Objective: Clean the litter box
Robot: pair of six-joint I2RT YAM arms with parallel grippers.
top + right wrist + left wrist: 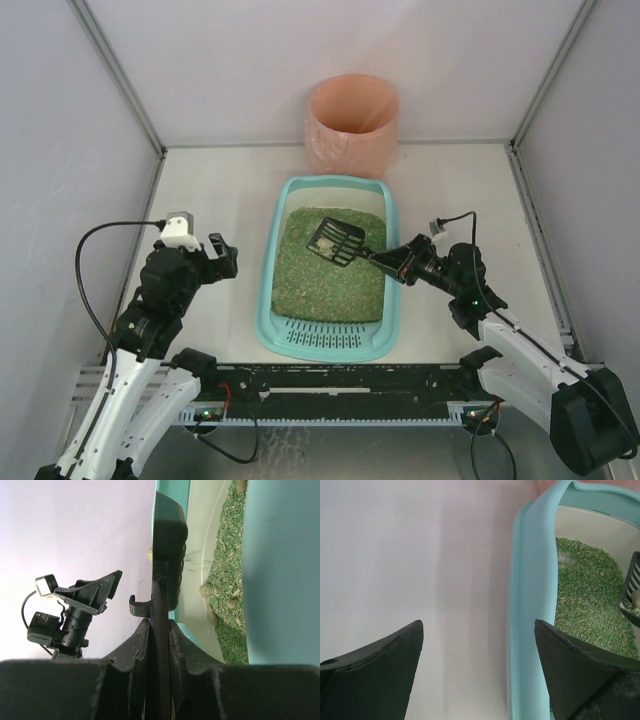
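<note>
The litter box lies lengthwise in the middle of the counter, its slotted grate at the end nearest the arm bases and green-brown granules covering the rest of its floor. Just beyond the box's far end stands a round pink-orange bin. The right pincer is pressed together on the handle of a small black slotted scoop. It sits at the box's right rim, and the handle runs from it inward across that rim. The scoop's head is over the granules in the far half of the box, with a pale lump and some granules lying in it. The right wrist view shows the scoop edge-on, its handle clamped between the two fingers. It also shows a few brownish clumps among the granules against the box's inner wall. The left pincer is spread wide and grips nothing. It hangs over bare counter just to the left of the box, close to the left rim, facing along that side toward the far end.
</note>
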